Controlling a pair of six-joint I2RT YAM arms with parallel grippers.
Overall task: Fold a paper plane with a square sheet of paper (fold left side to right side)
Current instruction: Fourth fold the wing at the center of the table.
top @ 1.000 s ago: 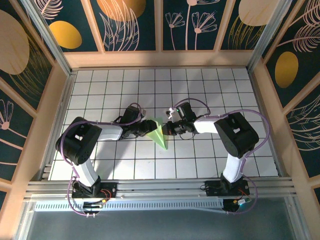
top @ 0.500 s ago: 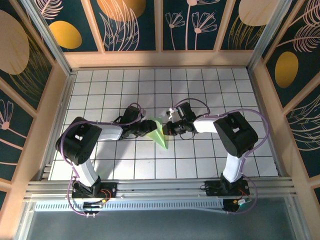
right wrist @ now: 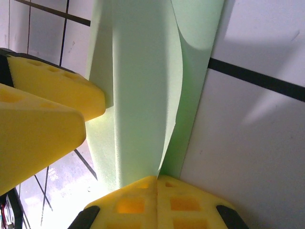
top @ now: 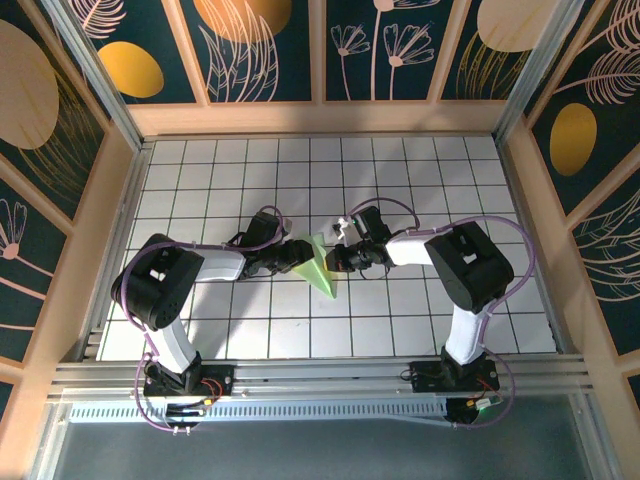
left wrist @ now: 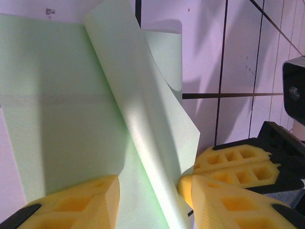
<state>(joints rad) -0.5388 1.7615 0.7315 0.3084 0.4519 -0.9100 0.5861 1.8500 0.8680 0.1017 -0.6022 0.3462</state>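
The light green paper plane (top: 320, 272) lies mid-table as a partly folded pointed wedge, its tip toward the near edge. My left gripper (top: 298, 257) is at its left side and my right gripper (top: 335, 258) at its right. In the left wrist view the yellow fingers (left wrist: 71, 200) stand apart over the paper (left wrist: 57, 95), straddling a raised flap (left wrist: 143, 124). The left gripper (left wrist: 150, 191) is open, its right finger touching the flap. In the right wrist view my right gripper (right wrist: 158, 179) is shut, the edge of a lifted flap (right wrist: 143, 71) pinched in the seam between its fingers.
The white grid table (top: 400, 180) is ringed by wooden walls (top: 320, 118). The two grippers are very close: the left one's yellow fingers (right wrist: 47, 109) show in the right wrist view, the right one's fingers (left wrist: 238, 160) in the left wrist view.
The right gripper has edged slightly left toward the paper, still holding the flap. The left arm and the paper have hardly moved.
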